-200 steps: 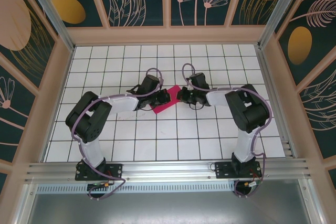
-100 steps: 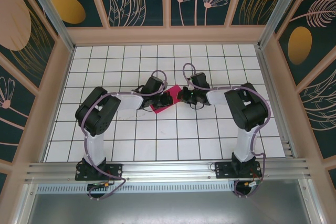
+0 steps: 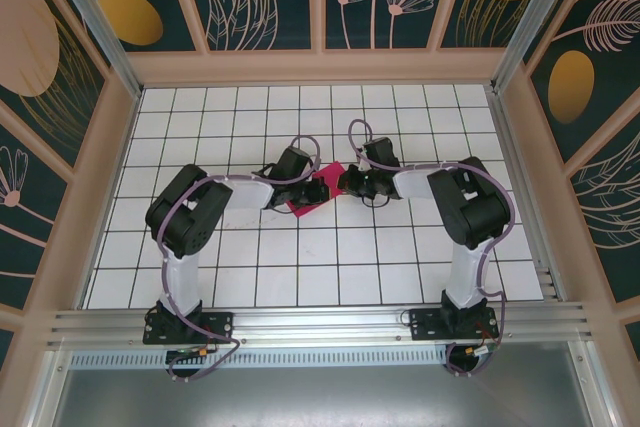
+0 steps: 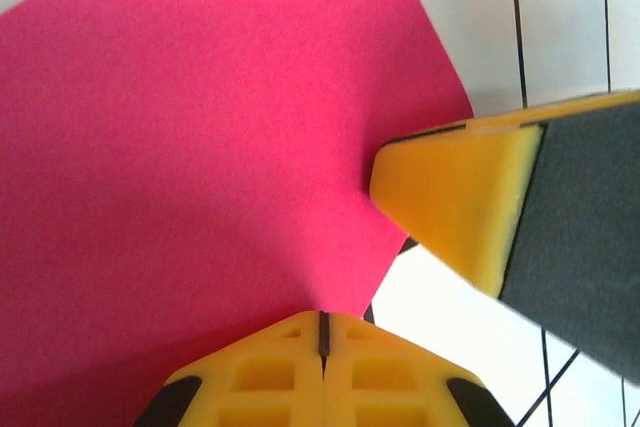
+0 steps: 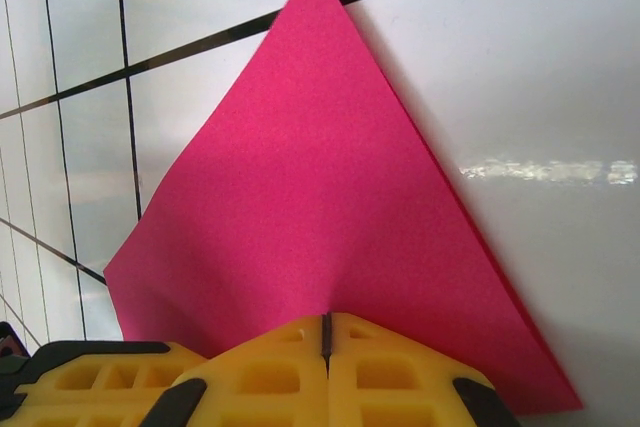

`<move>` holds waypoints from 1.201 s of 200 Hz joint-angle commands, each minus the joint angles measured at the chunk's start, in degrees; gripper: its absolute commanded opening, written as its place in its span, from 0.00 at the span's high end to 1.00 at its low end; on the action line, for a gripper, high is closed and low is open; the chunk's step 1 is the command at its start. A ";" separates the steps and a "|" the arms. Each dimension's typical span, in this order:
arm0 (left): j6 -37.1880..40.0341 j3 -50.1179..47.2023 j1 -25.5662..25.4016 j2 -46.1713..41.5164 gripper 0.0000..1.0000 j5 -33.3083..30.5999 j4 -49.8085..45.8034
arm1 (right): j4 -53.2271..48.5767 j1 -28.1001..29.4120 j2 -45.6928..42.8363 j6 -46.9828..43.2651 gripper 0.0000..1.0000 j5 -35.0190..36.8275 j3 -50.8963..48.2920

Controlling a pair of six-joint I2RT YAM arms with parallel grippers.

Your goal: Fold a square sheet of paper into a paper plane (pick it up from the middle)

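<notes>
Left wrist: left pincer [image 4: 322,332] presses on the pink paper [image 4: 200,147].

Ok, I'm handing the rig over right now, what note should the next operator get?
Left fingers: shut on the square sheet of paper, pressing down near one edge.
Right fingers: shut on the same sheet from the opposite side.
Sheet: in the middle of the table, between the two arms.
Done: sheet pressed down by both.
Left: no plane shape yet; the folds after the first are still to do.
</notes>
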 commanded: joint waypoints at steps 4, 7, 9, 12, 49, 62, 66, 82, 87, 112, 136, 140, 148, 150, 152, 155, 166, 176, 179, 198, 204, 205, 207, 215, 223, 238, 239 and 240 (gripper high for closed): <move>3.33 -6.48 -0.14 -2.51 1.00 -0.26 -6.88 | -6.13 -0.72 3.59 -2.44 1.00 2.62 -0.31; 3.57 -6.98 -0.06 -2.86 1.00 -0.23 -6.88 | -6.12 -0.77 3.67 -2.52 1.00 2.62 -0.29; 3.64 -7.32 -0.09 -3.10 1.00 -0.13 -6.88 | -6.22 -0.83 3.74 -2.61 1.00 2.62 -0.31; 3.78 -7.89 -0.09 -3.48 1.00 -0.06 -6.93 | -6.28 -0.92 3.82 -2.71 1.00 2.66 -0.26; 4.44 -13.03 -0.11 -7.38 1.00 -1.54 -8.26 | -7.33 -1.64 4.30 -3.84 1.00 2.88 -0.57; 4.29 -14.64 -0.02 -8.44 1.00 -2.69 -8.37 | -7.51 -1.84 4.61 -4.12 1.00 2.88 -0.78; 4.19 -15.03 0.05 -8.76 1.00 -3.05 -8.37 | -7.58 -1.93 4.66 -4.21 1.00 2.88 -0.78; 3.73 -16.94 0.42 -9.49 1.00 -3.84 -8.14 | -7.69 -2.10 5.06 -4.52 1.00 2.95 -0.93; 3.59 -17.49 0.48 -9.63 1.00 -3.93 -8.04 | -7.77 -2.12 5.22 -4.58 1.00 2.97 -0.93; 2.63 -20.09 1.47 -11.32 1.00 -4.03 -6.91 | -7.80 -2.33 5.78 -4.92 1.00 2.95 -1.02; 2.07 -21.08 2.43 -14.08 1.00 -2.89 -6.03 | -7.93 -2.54 6.28 -5.18 1.00 3.06 -0.97; 1.97 -20.94 2.45 -14.21 1.00 -2.46 -5.92 | -7.95 -2.55 6.33 -5.18 1.00 3.01 -0.94; 1.94 -20.44 2.44 -15.96 1.00 -1.53 -5.62 | -8.02 -2.53 6.40 -5.18 1.00 3.06 -0.94; 1.98 -20.28 2.44 -16.28 1.00 -1.29 -5.47 | -8.04 -2.52 6.44 -5.18 1.00 3.06 -0.93; 1.88 -20.18 2.42 -16.50 1.00 -0.82 -5.25 | -7.98 -2.52 6.49 -5.18 1.00 3.04 -0.97; 1.73 -20.00 2.41 -16.85 1.00 -0.13 -4.85 | -7.94 -2.55 6.48 -5.20 1.00 2.98 -1.00; 1.18 -19.12 2.42 -18.37 1.00 2.21 -3.07 | -7.92 -2.51 6.56 -5.18 1.00 2.97 -1.00; 0.48 -18.41 2.46 -19.65 1.00 3.97 -1.17 | -7.82 -2.53 6.57 -5.18 1.00 2.91 -0.98; 0.29 -18.08 2.43 -20.01 1.00 4.43 -0.66 | -7.80 -2.54 6.58 -5.12 1.00 2.89 -1.02; -0.20 -15.74 2.41 -20.77 1.00 4.64 0.41 | -7.51 -2.55 6.72 -4.94 1.00 2.72 -1.19; -0.10 -14.96 2.41 -20.46 1.00 3.97 0.33 | -7.36 -2.55 6.70 -4.84 1.00 2.62 -1.28; -0.02 -14.86 2.41 -20.37 1.00 3.84 0.28 | -7.35 -2.55 6.77 -4.84 1.00 2.62 -1.28; 0.08 -14.63 2.41 -20.13 1.00 3.57 0.21 | -7.30 -2.55 6.80 -4.83 1.00 2.62 -1.35; 0.15 -13.41 2.41 -19.18 1.00 2.43 -0.13 | -7.33 -2.54 6.89 -4.83 1.00 2.62 -1.27; 0.44 -12.11 2.41 -17.85 1.00 0.97 -1.09 | -7.27 -2.53 6.95 -4.83 1.00 2.49 -1.30; 1.10 -9.74 2.39 -14.95 1.00 -0.83 -3.00 | -7.20 -2.53 7.09 -4.83 1.00 2.44 -1.29; 1.11 -9.61 2.45 -14.94 1.00 -0.93 -3.10 | -7.18 -2.54 7.09 -4.83 1.00 2.44 -1.29; 1.15 -9.54 2.47 -14.93 1.00 -1.07 -3.19 | -7.22 -2.55 7.05 -4.83 1.00 2.44 -1.33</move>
